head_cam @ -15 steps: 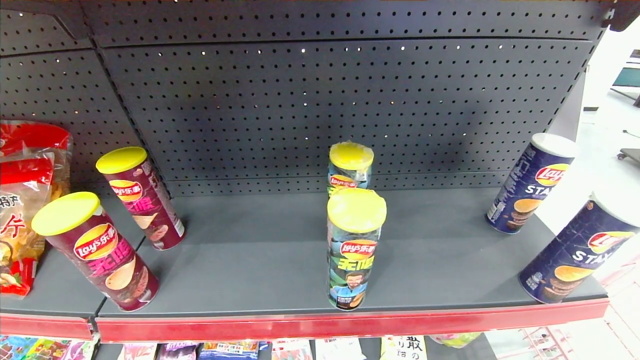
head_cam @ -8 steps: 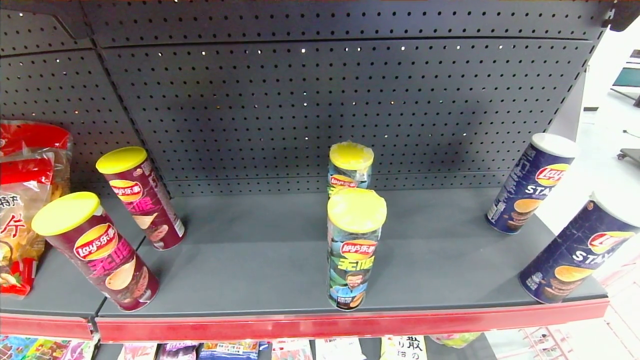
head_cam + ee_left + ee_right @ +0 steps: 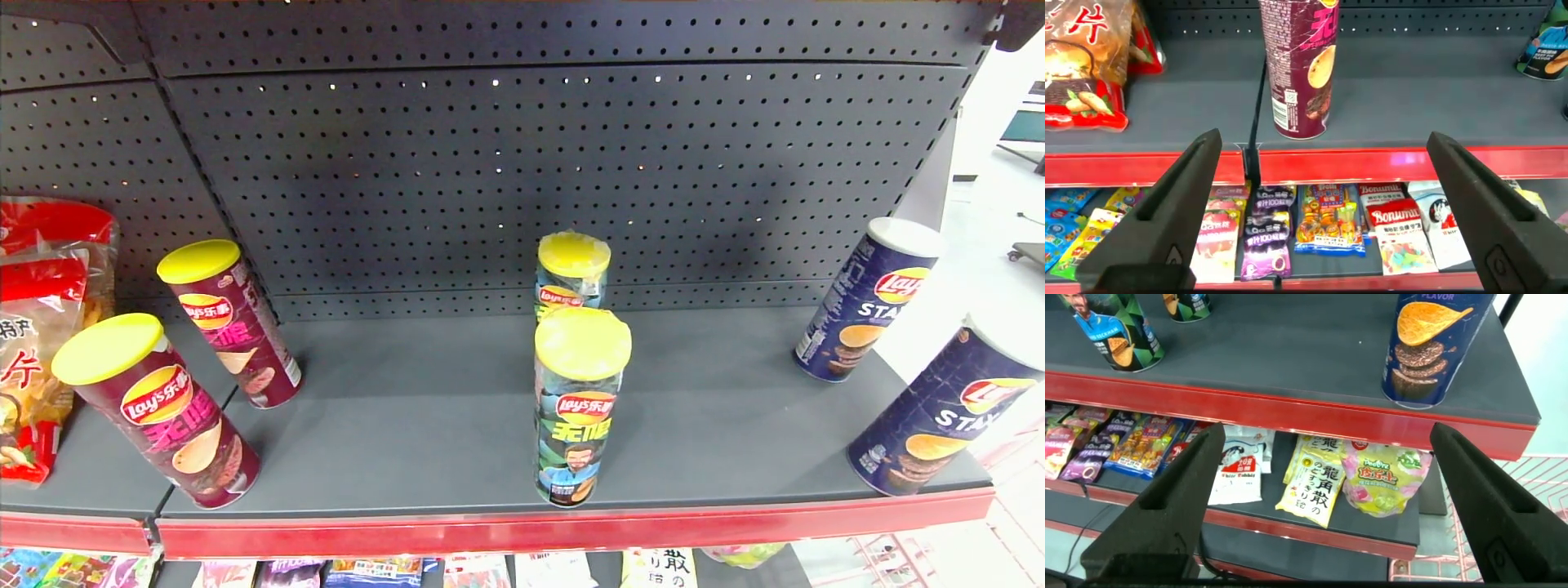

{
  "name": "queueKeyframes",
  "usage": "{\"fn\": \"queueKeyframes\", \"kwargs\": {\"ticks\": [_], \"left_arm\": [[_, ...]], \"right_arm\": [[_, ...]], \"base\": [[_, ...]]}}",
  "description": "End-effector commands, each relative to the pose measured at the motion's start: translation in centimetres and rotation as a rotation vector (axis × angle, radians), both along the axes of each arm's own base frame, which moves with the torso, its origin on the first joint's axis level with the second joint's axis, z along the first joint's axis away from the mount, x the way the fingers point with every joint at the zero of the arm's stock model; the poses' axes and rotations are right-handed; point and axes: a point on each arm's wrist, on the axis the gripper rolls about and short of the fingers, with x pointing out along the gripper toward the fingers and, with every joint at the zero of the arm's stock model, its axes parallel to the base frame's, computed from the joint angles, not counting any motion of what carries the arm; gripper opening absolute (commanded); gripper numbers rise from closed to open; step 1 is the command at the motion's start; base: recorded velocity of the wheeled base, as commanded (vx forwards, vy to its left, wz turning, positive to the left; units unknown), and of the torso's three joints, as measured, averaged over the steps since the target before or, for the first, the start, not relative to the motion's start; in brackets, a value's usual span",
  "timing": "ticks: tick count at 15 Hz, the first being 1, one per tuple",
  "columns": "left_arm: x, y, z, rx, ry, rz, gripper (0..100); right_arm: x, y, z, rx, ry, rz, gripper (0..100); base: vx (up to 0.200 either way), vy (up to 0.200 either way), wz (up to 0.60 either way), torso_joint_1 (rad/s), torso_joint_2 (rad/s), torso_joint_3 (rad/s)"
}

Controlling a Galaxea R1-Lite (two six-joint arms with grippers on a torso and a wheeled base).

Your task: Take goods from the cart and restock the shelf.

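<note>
The grey shelf (image 3: 424,425) is closed at the back by a perforated panel (image 3: 490,180) and is finished along the front with a red strip (image 3: 571,527). At its right end two blue cans are stood, one towards the back (image 3: 865,298) and one at the front corner (image 3: 939,408), close to the strip. At the left, two maroon cans (image 3: 233,322) (image 3: 159,408) are placed one behind the other beside snack bags (image 3: 41,327). In the middle a green can (image 3: 580,408) is set near the front edge, with a second one (image 3: 571,273) behind it. Wide bare room is left on both sides of the green pair. Small packets (image 3: 1323,220) are lined up on the lower shelf. The left jaws and the right jaws are held in front of the strip, spread wide apart, and nothing is gripped in them.
</note>
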Motion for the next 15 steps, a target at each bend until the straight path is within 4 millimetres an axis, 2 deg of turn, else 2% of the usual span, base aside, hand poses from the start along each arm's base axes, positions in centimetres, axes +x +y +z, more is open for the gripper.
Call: {"fn": "queueKeyframes", "kwargs": {"ticks": [1, 15], "left_arm": [[0.01, 0.00, 0.00, -0.001, 0.002, 0.000, 100], [0.01, 0.00, 0.00, -0.001, 0.002, 0.000, 100]], "right_arm": [[0.01, 0.00, 0.00, 0.004, 0.003, 0.002, 100], [0.02, -0.01, 0.00, 0.002, 0.002, -0.009, 100]], "base": [[0.000, 0.000, 0.00, 0.000, 0.00, 0.000], [0.000, 0.000, 0.00, 0.000, 0.00, 0.000]]}}
